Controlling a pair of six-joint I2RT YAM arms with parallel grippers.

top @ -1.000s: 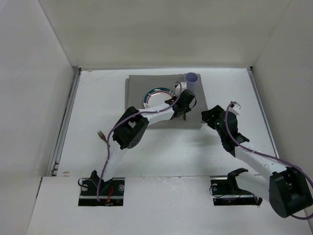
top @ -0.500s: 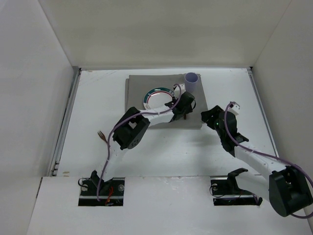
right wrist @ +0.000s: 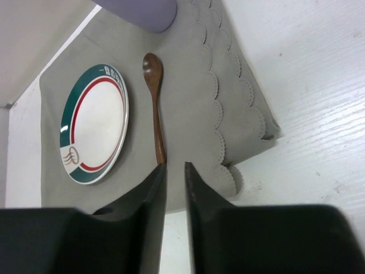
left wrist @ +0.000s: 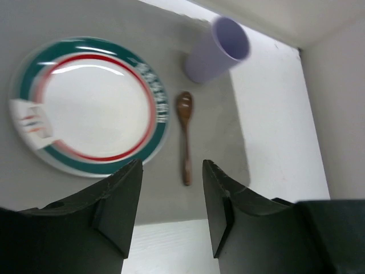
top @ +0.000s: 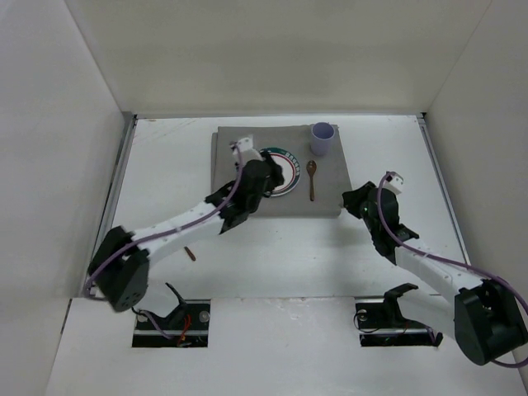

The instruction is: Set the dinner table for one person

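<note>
Left pincer (left wrist: 171, 174) parted, right pincer (right wrist: 174, 171) narrowly parted

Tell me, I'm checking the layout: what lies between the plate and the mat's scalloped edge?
A wooden spoon, on the mat; right wrist view shows it.

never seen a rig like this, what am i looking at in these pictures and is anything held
Two robot arms are bolted at the near edge of a white table. One picture looks down from above: left arm, right arm. The other two come from cameras on each wrist, so the dark shapes at the bottom are that arm's fingers. On a grey mat are a plate with green and red rings, a wooden spoon to its right, and a lilac cup beyond the spoon. The left gripper is open, the right gripper open only a slit; both hold nothing.
</note>
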